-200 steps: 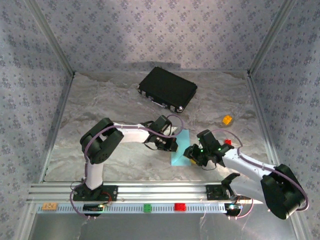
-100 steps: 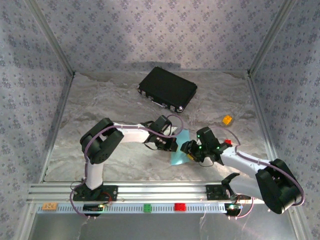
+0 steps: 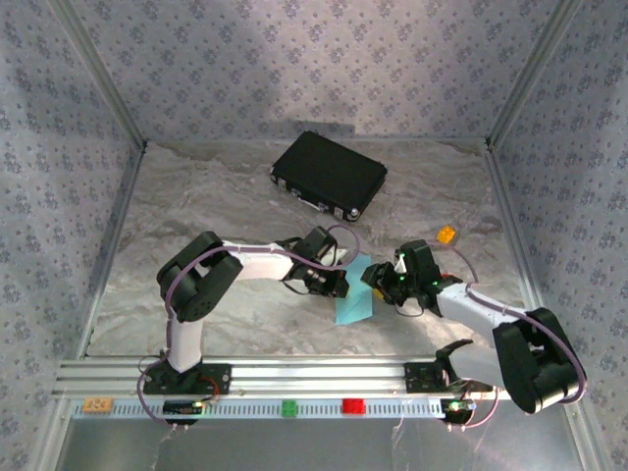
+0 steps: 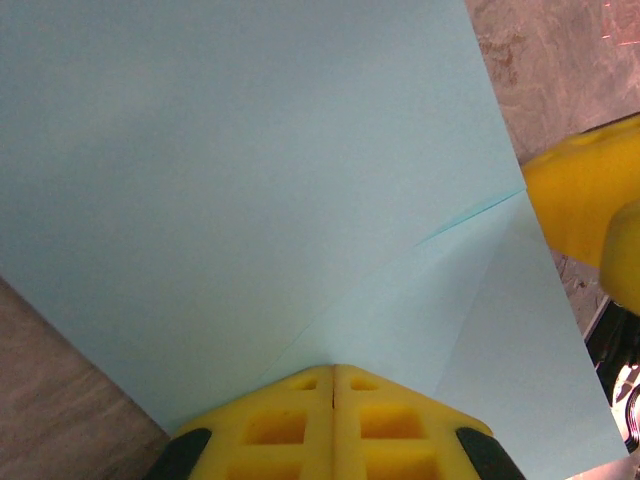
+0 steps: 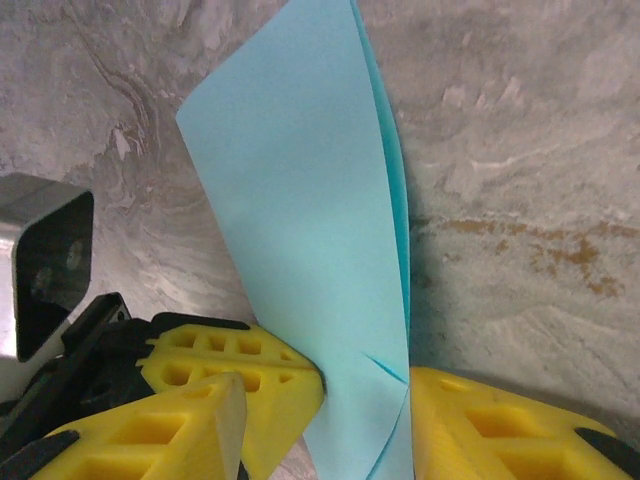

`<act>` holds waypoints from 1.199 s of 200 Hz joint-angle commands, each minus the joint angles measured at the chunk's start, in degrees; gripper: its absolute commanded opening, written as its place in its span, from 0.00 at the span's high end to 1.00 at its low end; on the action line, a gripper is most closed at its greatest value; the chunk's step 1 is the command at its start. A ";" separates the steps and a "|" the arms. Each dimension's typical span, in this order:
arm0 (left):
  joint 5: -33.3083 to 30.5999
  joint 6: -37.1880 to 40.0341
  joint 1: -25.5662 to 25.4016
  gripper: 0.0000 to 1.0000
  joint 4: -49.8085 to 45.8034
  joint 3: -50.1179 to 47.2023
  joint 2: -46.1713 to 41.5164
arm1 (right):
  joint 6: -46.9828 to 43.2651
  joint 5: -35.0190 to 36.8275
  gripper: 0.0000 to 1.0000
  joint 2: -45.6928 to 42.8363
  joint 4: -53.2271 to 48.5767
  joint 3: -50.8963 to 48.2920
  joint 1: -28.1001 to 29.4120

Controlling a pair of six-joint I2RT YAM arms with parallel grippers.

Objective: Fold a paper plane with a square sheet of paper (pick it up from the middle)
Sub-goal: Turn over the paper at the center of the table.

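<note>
the white-and-black left arm (image 3: 250, 260) reaches forward and to the right from its base, elbow bent and wrist tipped down. its yellow-fingered left pincer (image 4: 335, 395) is clamped tight, pads meeting on the thin light blue paper sheet (image 4: 250, 180). the right arm (image 3: 486, 312) stretches low toward the left. the right pincer (image 5: 325, 400) is partly spread, one finger on either side of the sheet, just beside the left pincer.

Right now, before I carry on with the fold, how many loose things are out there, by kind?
Light blue paper: 1
Black case: 1
Small blocks: 5 (orange block and red block on the table; orange block on the rail, green block and red block beside it)
Total: 7
</note>
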 commanded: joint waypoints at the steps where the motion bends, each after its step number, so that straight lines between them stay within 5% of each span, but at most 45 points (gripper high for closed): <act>1: -1.49 -0.42 -0.31 1.00 -3.42 -1.58 -0.32 | -1.69 -2.20 0.55 1.11 1.51 -0.65 -0.53; 240: -0.24 -2.10 -0.33 1.00 -2.01 -1.46 -0.94 | -5.76 -8.49 0.80 7.92 9.15 -3.97 -5.39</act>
